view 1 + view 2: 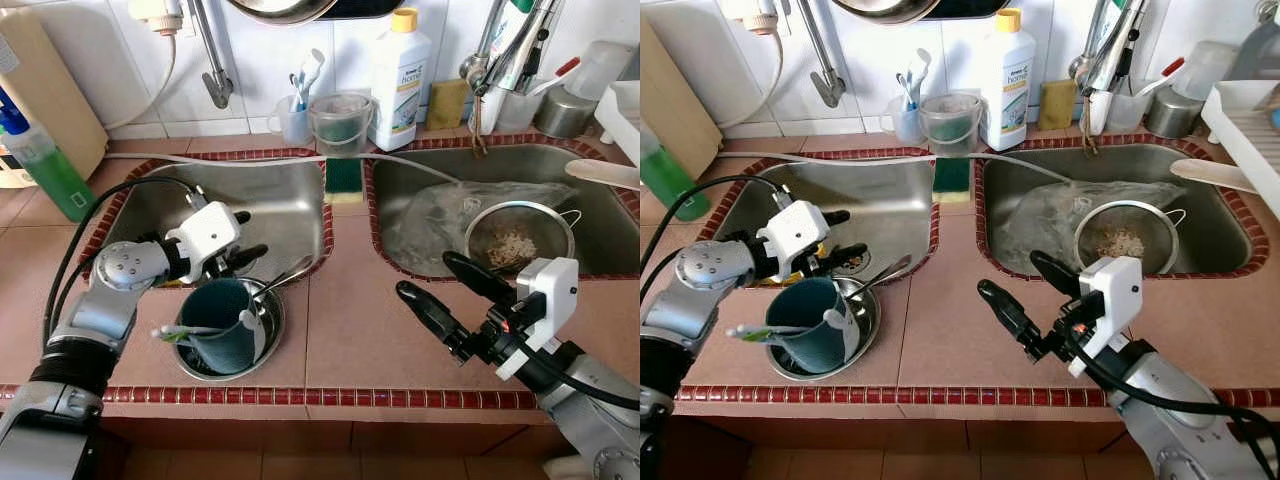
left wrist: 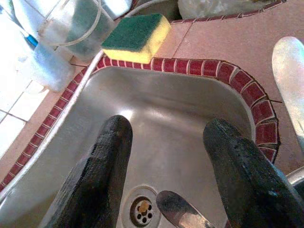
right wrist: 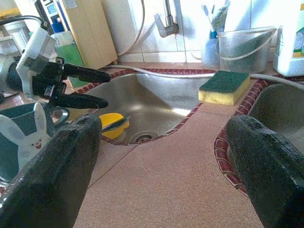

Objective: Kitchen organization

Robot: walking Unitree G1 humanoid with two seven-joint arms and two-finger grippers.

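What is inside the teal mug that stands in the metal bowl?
Inside the teal mug a toothbrush lies across the rim; a spoon leans in the metal bowl beside the mug. The mug's bottom and the metal bowl beneath are covered.

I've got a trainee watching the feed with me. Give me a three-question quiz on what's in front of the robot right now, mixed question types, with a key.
1. True or false: the left gripper is closed on the teal mug.
2. Multiple choice: the yellow-and-green sponge lies
A. inside the left sink
B. on the tiled divider between the two sinks
C. in the metal bowl
3. Short answer: what utensil sits in the right sink with food scraps in it?

Key
1. False. Its fingers are open, at the left sink's near edge, just behind the mug.
2. B.
3. The metal strainer.
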